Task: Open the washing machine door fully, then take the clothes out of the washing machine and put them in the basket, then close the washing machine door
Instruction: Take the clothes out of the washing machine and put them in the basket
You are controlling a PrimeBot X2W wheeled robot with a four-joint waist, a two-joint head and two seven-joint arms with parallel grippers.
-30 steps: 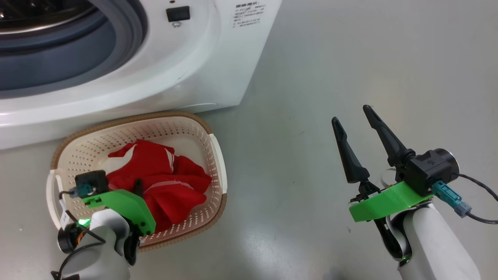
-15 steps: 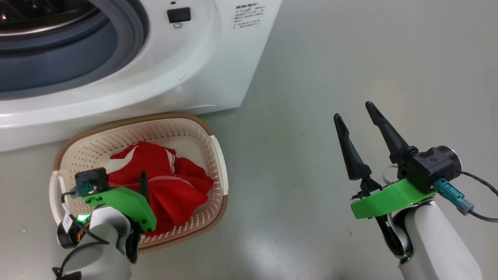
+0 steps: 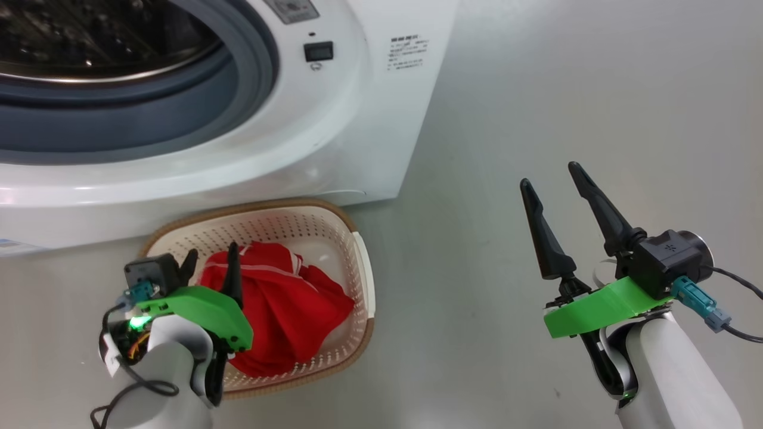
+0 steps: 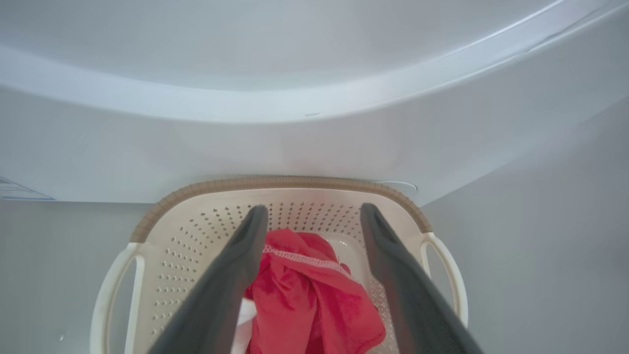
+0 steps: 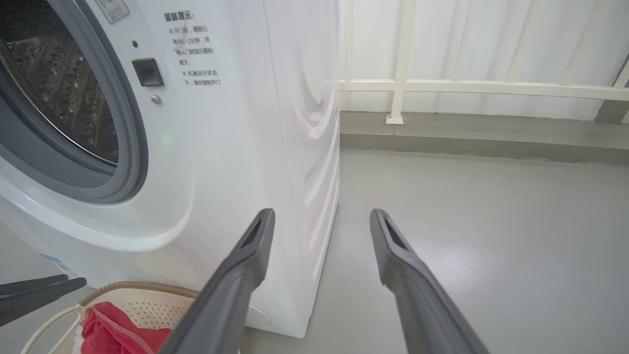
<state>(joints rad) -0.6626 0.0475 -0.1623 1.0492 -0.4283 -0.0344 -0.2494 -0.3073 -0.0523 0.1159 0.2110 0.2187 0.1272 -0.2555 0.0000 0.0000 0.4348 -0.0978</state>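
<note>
Over the last second the head camera has tipped, so the whole picture sits lower and further right, and more of the washing machine [image 3: 334,137] and its steel drum [image 3: 89,36] is in view. The basket [image 3: 268,205] keeps its place against the washer's front corner. What has really changed is the left gripper [image 3: 212,253]: it was low, with one finger sunk in the red garment [image 3: 286,304], and now it is higher with both fingers spread wide above the cloth and nothing between them. The garment lies bunched in the basket, which stands on the grey floor [image 3: 536,89] just before the washer's lower front. The left forearm rises from the lower left, fingers pointing toward the washer. The right gripper [image 3: 549,174] hangs over bare floor well right of the basket, fingers apart and empty, as before
</note>
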